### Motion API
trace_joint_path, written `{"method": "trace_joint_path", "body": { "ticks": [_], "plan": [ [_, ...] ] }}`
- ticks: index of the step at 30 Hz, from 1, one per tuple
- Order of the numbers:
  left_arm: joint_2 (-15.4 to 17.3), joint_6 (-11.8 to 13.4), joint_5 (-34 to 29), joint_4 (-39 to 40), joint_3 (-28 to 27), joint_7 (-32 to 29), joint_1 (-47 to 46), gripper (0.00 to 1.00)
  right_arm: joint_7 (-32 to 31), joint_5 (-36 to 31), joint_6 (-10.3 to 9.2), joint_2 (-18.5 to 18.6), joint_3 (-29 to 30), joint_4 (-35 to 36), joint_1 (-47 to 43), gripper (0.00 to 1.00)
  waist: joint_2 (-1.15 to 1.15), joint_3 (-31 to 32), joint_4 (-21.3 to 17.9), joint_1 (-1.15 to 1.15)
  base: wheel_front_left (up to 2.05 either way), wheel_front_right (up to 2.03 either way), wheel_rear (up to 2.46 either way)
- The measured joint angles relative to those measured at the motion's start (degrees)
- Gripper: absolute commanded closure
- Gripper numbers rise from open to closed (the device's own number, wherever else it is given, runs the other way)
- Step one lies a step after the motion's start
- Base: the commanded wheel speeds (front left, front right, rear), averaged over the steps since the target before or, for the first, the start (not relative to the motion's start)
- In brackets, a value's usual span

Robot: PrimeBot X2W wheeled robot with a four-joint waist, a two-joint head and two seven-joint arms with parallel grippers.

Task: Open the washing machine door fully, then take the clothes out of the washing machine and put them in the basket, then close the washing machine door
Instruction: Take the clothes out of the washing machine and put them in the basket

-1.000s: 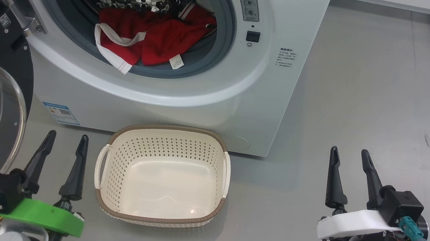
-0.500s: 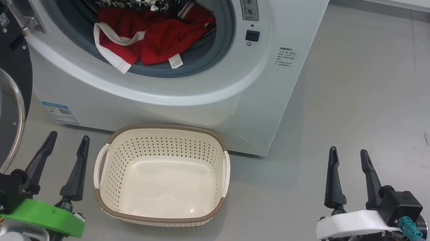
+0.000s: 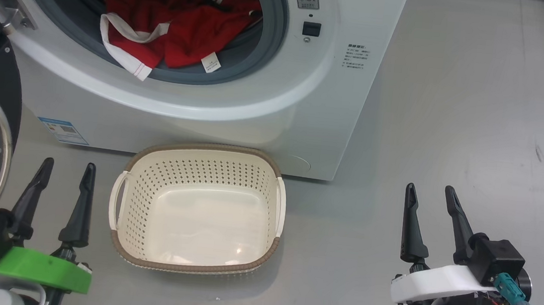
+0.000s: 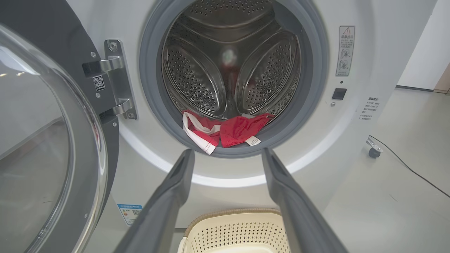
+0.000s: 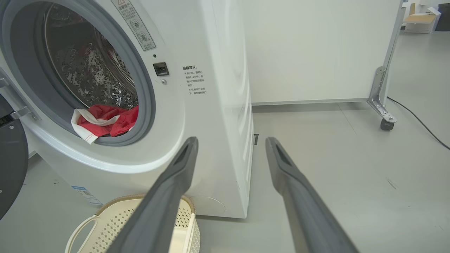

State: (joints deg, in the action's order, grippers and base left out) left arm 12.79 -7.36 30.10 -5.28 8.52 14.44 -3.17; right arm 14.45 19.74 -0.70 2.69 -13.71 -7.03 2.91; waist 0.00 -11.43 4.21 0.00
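**Front-loading washing machine with door open, load still inside, basket empty**

The white washing machine (image 3: 235,118) stands on the floor. The washing machine door (image 4: 52,140), black-rimmed with a bulging clear glass bowl, is swung wide open on its left-hand hinge. The red clothes (image 3: 183,37), with white trim bands and a small white label, lie bunched at the bottom front of the perforated steel drum (image 4: 197,70). One trimmed edge drapes over the grey gasket (image 4: 152,91). The cream perforated basket (image 3: 199,175), brown-rimmed, sits upright and empty on the floor just in front of the machine.

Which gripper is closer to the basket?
The left gripper, green-mounted, just beside a handle of the basket; the right gripper, white-mounted, stands farther off.
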Motion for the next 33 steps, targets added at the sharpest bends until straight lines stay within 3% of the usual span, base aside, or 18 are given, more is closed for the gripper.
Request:
{"method": "trace_joint_path", "body": {
  "ticks": [11,19,28,33],
  "plan": [
    [2.7,0.0,0.1,0.2,-3.3,0.0,-0.6,0.0,0.0,0.9,-2.02,0.0,-2.7,2.6,0.6,0.0,0.0,-6.1,-2.8,0.0,0.0,0.0,0.0],
    [5.1,0.0,0.1,0.1,-4.5,-0.3,-6.9,0.0,0.0,1.4,-3.01,0.1,-4.7,5.0,3.7,0.0,0.0,-11.6,-5.9,0.0,0.0,0.0,0.0],
    [10.6,0.0,0.1,-0.4,-6.1,-5.9,-17.6,0.0,0.0,3.0,-4.52,0.1,-7.5,7.6,6.1,0.0,0.0,-18.1,-10.8,0.0,0.0,0.0,0.0],
    [11.9,0.0,0.2,-2.6,-6.0,-9.6,-23.0,0.0,0.0,3.7,-5.02,0.1,-8.7,8.5,7.8,0.0,0.0,-21.1,-13.2,0.0,0.0,0.0,0.0]
  ]
}}
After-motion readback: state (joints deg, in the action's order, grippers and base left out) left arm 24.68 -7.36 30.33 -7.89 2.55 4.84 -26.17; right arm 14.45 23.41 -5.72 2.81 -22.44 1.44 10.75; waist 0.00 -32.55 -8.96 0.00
